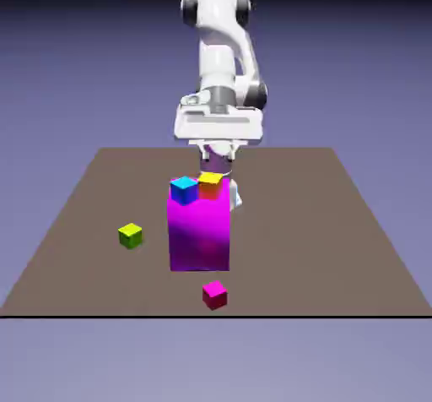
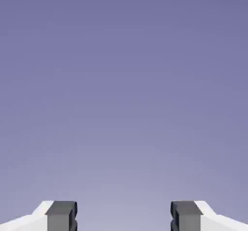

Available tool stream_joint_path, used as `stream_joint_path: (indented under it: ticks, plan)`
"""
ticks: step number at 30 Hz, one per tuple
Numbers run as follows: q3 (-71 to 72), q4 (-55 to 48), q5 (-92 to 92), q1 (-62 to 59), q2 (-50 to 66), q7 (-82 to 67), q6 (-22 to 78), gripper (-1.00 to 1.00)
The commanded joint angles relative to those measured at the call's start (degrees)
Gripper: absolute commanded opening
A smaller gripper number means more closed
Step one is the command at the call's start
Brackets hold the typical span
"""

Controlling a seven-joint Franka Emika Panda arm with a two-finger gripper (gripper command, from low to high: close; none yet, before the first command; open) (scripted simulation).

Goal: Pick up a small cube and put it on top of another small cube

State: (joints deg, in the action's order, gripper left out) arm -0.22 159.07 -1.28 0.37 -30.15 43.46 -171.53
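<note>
Gripper: you have the gripper [image 2: 124,216] open, its two fingertips wide apart with nothing between them.
Hand view: you see only plain backdrop beyond the fingertips; no cube shows.
Small magenta-pink cube: you find it [image 1: 214,295] on the table [image 1: 337,248], near the edge closest to the camera, in front of the tall magenta block [image 1: 199,240] and apart from it.
Yellow-green cube: it sits [image 1: 130,236] on the table, toward the exterior view's left.
Blue and yellow-orange cubes: the blue cube [image 1: 184,191] and the yellow-orange cube [image 1: 210,186] show side by side at the block's upper end; you cannot be certain what carries them.
Done: nothing of the pick or the stack, as far as you can judge.
Left: approach, grasp, lift, carry, set on another small cube, release.
Target cube: you cannot tell which one is meant.
</note>
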Motion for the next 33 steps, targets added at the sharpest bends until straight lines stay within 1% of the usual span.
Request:
stream_joint_path:
  ticks: [1, 31, 33]
  plan:
    - [-0.18, -1.60, -1.06, -0.27, 2.08, 0.84, 2.05, 0.00]
    - [-5.57, -49.68, -32.86, -8.26, 64.37, 25.86, 63.61, 0.00]
    - [-5.67, -50.65, -33.50, -8.42, 65.63, 26.36, 64.85, 0.00]
